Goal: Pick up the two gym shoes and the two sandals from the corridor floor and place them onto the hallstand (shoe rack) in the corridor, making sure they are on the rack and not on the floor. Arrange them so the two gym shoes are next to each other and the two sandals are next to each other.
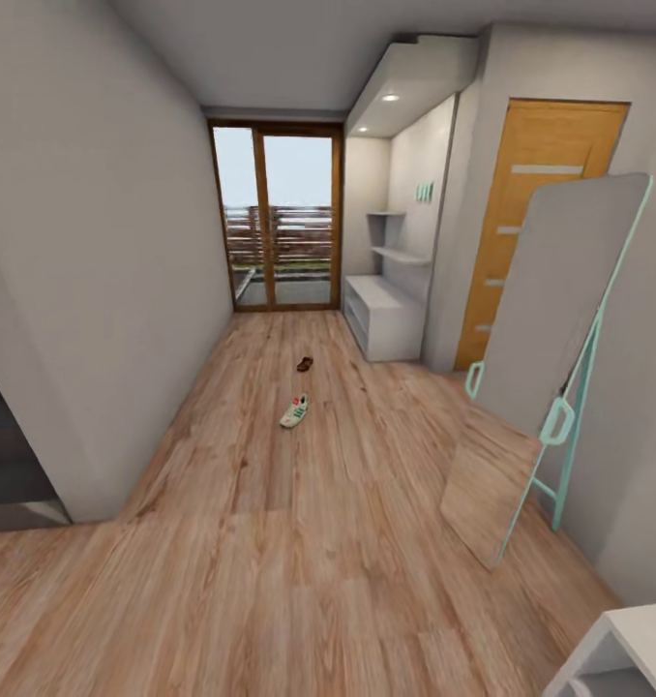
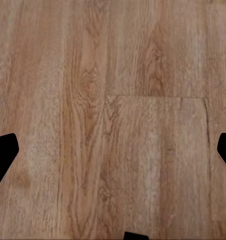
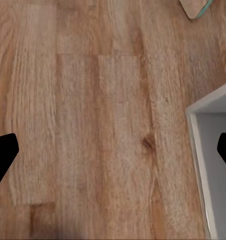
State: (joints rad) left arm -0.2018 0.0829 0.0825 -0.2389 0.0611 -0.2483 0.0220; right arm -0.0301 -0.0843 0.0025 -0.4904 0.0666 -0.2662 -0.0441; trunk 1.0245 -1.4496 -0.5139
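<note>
Far down the corridor floor (image 1: 270,542), a white gym shoe (image 1: 294,411) with green stripes lies on the planks. A dark brown sandal (image 1: 305,364) rests a little beyond it. The pale-grey hallstand (image 1: 381,318) stands against the right wall past them, with wall shelves and teal coat hooks (image 1: 424,192) above. In the left wrist view my left gripper (image 2: 113,150) is open over bare wood, its dark fingertips (image 2: 3,152) far apart. The right gripper (image 3: 113,150) is open too, hovering over the floor (image 3: 93,125) with nothing between its fingers.
A tall mirror (image 1: 551,329) with a teal frame leans on the right wall. A white bench corner (image 1: 618,658) sits at the near right, also seen beside the right gripper as a white edge (image 3: 213,150). A glass door (image 1: 275,218) closes the corridor's far end.
</note>
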